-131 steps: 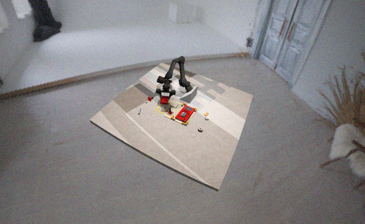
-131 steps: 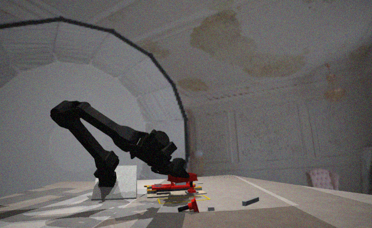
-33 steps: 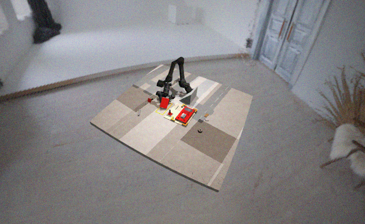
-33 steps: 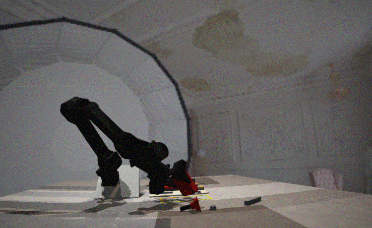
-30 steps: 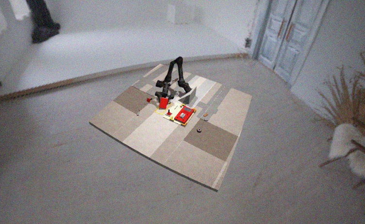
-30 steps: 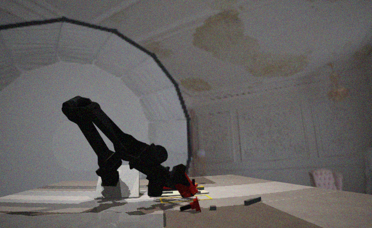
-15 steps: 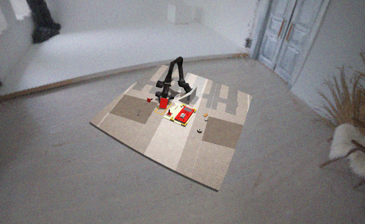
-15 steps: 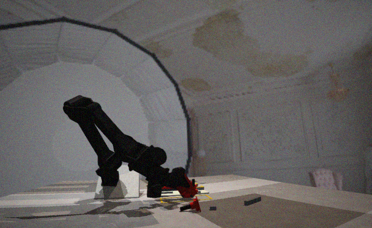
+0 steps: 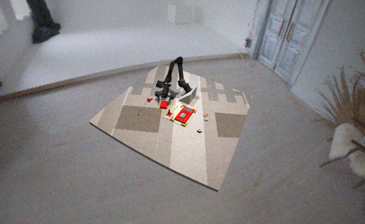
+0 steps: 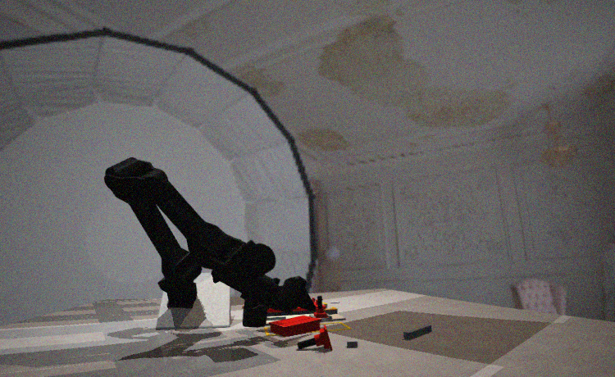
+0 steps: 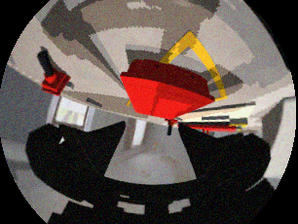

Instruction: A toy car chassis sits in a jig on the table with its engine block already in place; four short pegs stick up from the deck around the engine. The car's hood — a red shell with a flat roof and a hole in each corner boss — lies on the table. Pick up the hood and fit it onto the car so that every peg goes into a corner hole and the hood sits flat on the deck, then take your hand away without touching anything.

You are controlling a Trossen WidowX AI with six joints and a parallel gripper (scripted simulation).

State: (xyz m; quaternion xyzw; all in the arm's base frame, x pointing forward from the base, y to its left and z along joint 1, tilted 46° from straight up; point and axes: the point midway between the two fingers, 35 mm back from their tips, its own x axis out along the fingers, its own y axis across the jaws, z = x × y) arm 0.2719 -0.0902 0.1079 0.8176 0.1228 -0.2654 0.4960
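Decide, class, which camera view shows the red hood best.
The wrist view: the hood fills the centre, lying beyond the open gripper. The top view shows a tiny red block; the exterior view shows a low side profile.
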